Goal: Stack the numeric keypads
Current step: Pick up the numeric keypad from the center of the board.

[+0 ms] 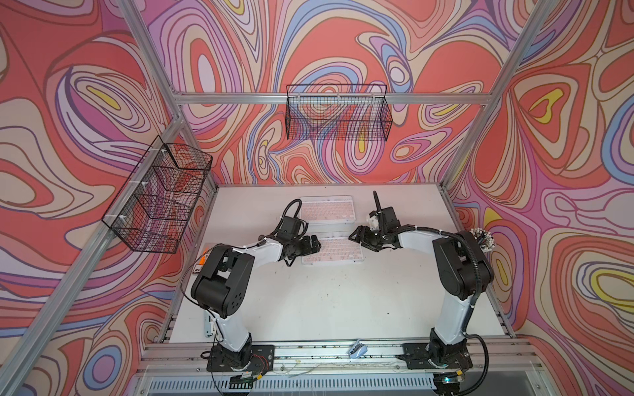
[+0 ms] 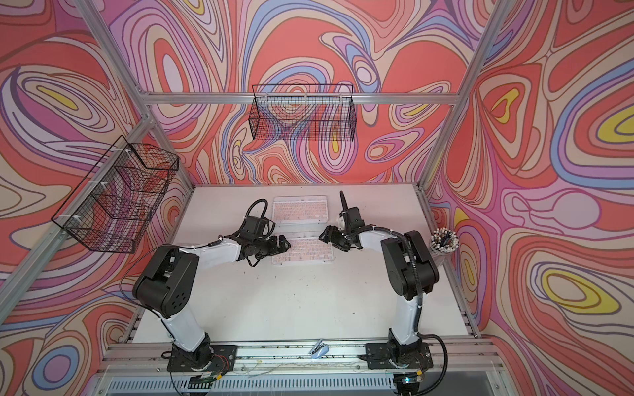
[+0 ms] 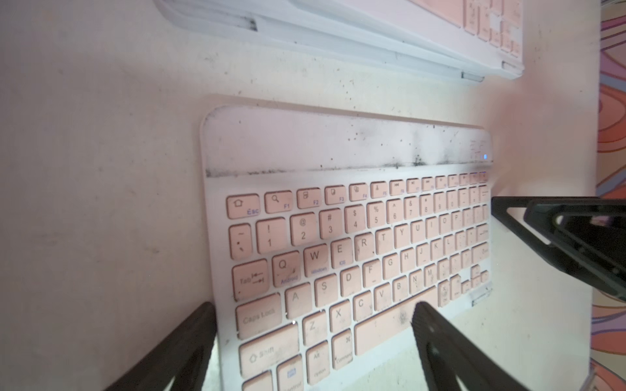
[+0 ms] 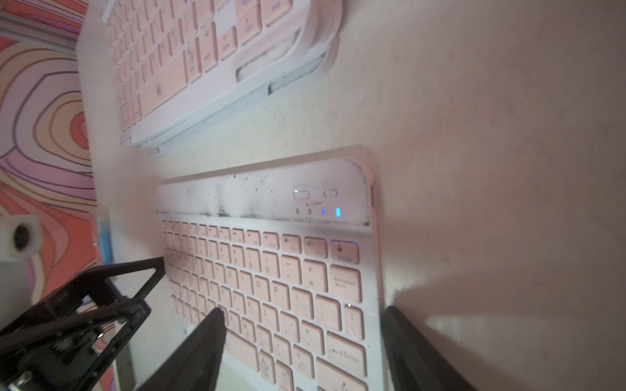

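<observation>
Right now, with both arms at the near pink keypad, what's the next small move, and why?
Probably close on its two short ends. The left fingers and right fingers stand open, each straddling one end of the near keypad, which lies flat, apart from the stack behind it.

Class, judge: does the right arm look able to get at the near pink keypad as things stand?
Likely yes: the right arm holds open jaws astride an end of the near pink keypad, nothing between.

Keypad (image 1: 338,252) and stack (image 1: 326,210) top show pink keys in white frames; table (image 1: 326,301) is white, baskets (image 1: 338,116) black; walls (image 1: 68,103) swirl red, lilac, blue, yellow.
</observation>
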